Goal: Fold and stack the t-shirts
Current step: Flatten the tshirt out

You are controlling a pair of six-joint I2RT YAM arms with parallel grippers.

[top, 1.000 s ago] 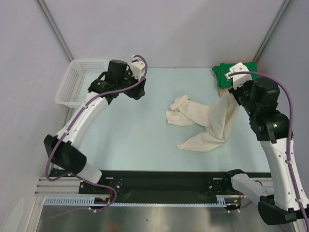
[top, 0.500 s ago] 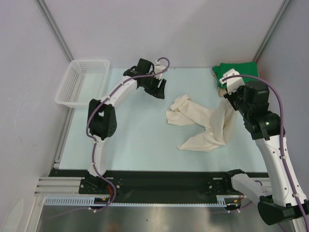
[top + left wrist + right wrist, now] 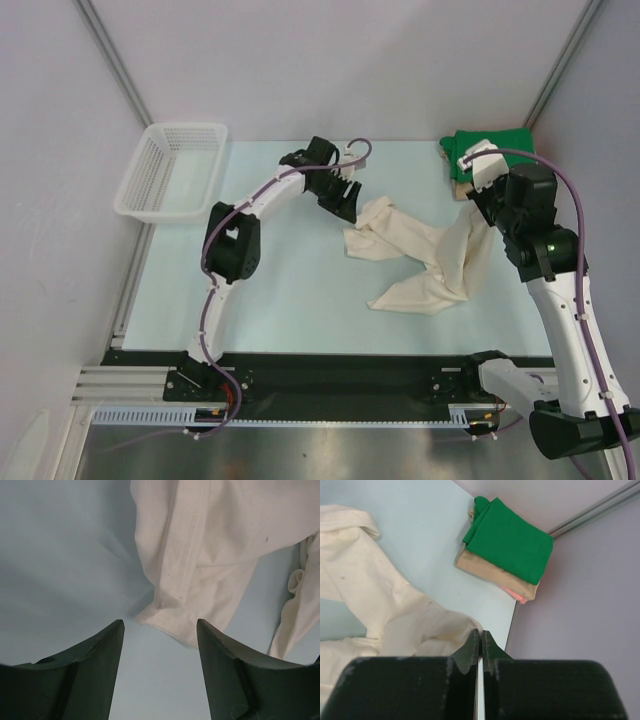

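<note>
A cream-white t-shirt (image 3: 420, 265) lies crumpled in the middle of the table. Its right edge is drawn up to my right gripper (image 3: 478, 207), which is shut on a fold of it (image 3: 480, 632). My left gripper (image 3: 350, 208) hovers open just above the table at the shirt's left end. In the left wrist view a hemmed corner of the cream cloth (image 3: 200, 545) lies just ahead of the gripper (image 3: 160, 622), with nothing between the fingers. A folded bright green t-shirt (image 3: 512, 542) rests on a folded peach-tan one (image 3: 490, 572) in the far right corner (image 3: 490, 142).
A white lattice basket (image 3: 185, 128) stands at the back left. Grey walls close in the table at the back and on both sides. The right wall runs close beside the folded pile and my right arm.
My left arm has swung from beside the basket rightward to the cream shirt's left end, its jaws opening wider. The right gripper has kept its hold and barely shifted.
</note>
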